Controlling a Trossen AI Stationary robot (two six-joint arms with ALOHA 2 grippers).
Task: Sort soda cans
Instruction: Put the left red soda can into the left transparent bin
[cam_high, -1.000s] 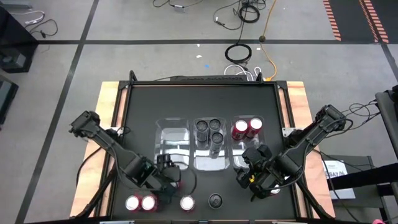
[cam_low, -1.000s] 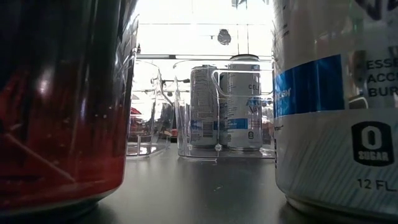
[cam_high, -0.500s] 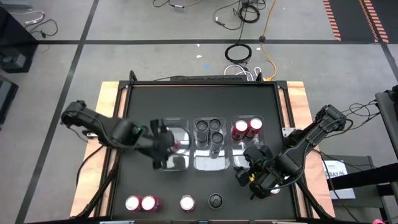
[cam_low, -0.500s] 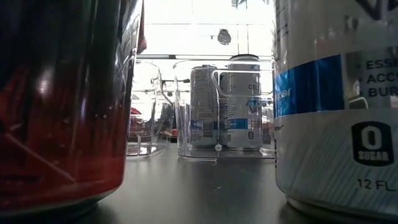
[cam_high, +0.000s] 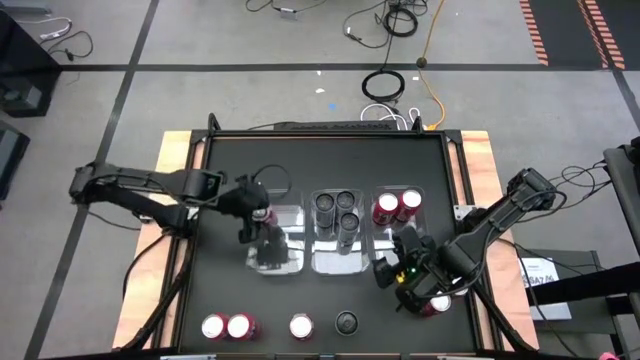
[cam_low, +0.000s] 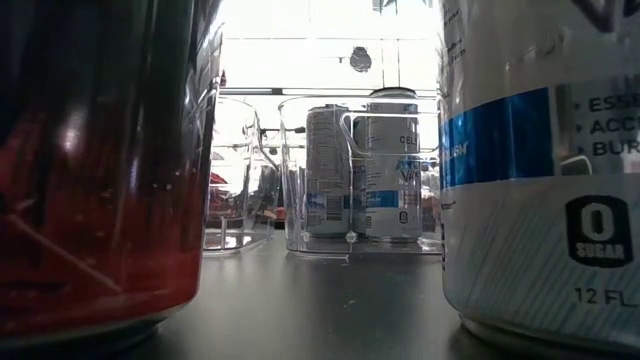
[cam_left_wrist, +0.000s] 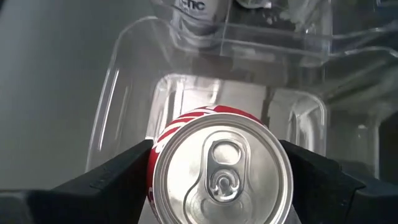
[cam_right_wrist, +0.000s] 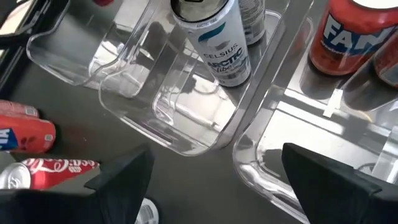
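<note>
My left gripper is shut on a red soda can with a silver top, over the left clear bin. The middle bin holds three dark-topped cans. Two red cans stand in the right bin. Two red cans, a pale-topped can and a dark can stand along the near edge. My right gripper hangs open near the right bin's near end, with nothing between its fingers. A red can stands under the right arm. My left gripper pinches the red can between its two fingers, one on each side of the can's wall close under the top rim. The fingers slant down at it from the table's left. The can stays upright above the left bin's floor.
The clear walls of the three bins stand side by side mid-table. In the low view a red can and a white can stand close to the camera. Wooden borders flank the black tabletop.
My left gripper has carried the red can up from the near-edge row toward the far edge, and now holds it over the left bin; the can has stayed upright. My right gripper has rolled about its own axis without leaving its place.
</note>
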